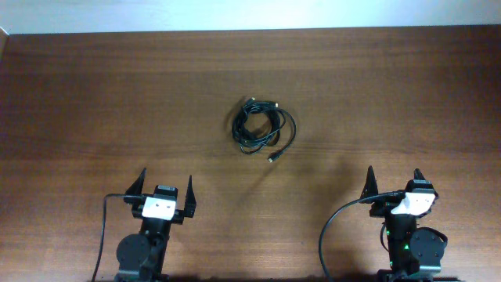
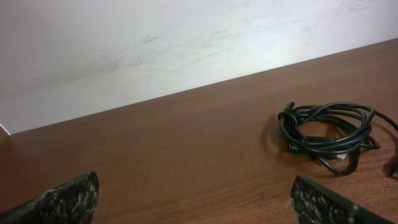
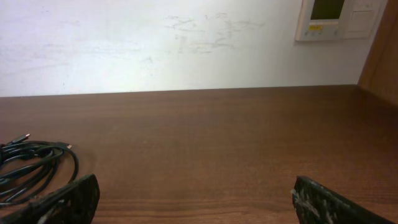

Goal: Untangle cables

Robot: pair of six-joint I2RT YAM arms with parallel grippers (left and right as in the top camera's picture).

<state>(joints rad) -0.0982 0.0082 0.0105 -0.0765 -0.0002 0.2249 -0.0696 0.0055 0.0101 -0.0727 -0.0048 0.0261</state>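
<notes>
The cables point(image 1: 262, 129) lie as one coiled bundle of thin black cords at the middle of the wooden table, with a gold-tipped plug end sticking out at the bundle's lower right. The bundle also shows at the right of the left wrist view point(image 2: 328, 134) and at the far left of the right wrist view point(image 3: 31, 169). My left gripper point(image 1: 165, 186) is open and empty near the front left, well short of the bundle. My right gripper point(image 1: 394, 180) is open and empty near the front right, apart from the bundle.
The brown wooden table point(image 1: 117, 94) runs back to a white wall point(image 3: 155, 43). A wall panel point(image 3: 333, 18) hangs at the upper right of the right wrist view. Thick black arm cables point(image 1: 333, 235) run beside each arm base.
</notes>
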